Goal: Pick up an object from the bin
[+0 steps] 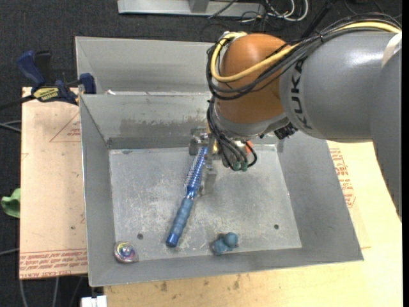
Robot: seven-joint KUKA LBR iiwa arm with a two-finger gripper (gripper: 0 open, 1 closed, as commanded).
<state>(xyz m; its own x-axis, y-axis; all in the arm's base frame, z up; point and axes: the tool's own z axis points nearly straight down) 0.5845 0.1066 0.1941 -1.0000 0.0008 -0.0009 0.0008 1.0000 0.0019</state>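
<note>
One KUKA arm [345, 88] over blue stick [189, 197]

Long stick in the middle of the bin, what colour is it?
The stick is blue, seen best in the camera view.

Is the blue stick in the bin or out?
In: the blue stick slants across the bin floor, reaching the end effector.

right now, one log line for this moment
gripper: at upper end of long blue stick | loose: blue lump, round silvery piece, both low in view
</note>
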